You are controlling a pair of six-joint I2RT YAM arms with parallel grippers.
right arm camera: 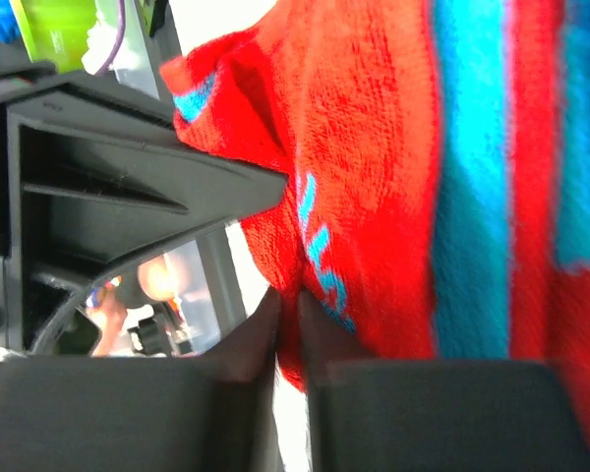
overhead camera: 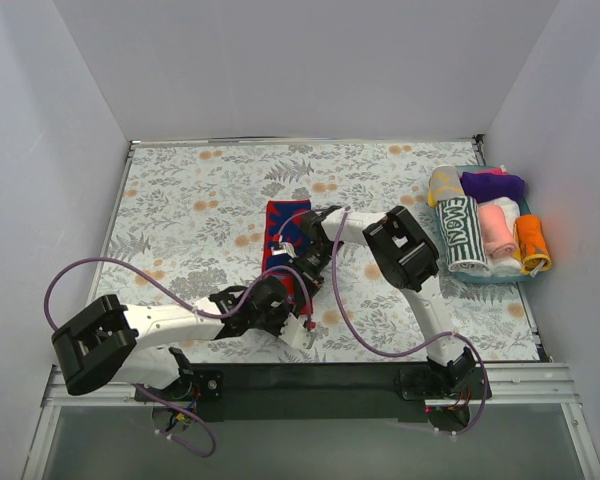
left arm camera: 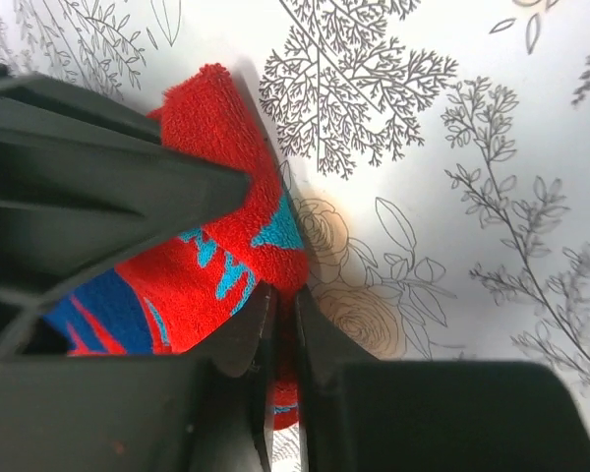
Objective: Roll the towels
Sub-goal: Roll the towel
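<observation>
One towel (overhead camera: 280,222), left claw (left arm camera: 256,241), right claw (right arm camera: 280,241)

The left arm (overhead camera: 170,322) and right arm (overhead camera: 420,290) meet over the red towel (overhead camera: 280,222), closing off mid-table. A basket (overhead camera: 502,281) of rolls (overhead camera: 495,232) fills the far right. The patterned cloth (overhead camera: 180,200) at left lies open.

At right, a teal tray (overhead camera: 492,279) sits on the floral table covering (overhead camera: 210,190).

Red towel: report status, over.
Left pincer shut on red towel edge. Right pincer shut on it too. Teal bin of rolls stands apart, right.
</observation>
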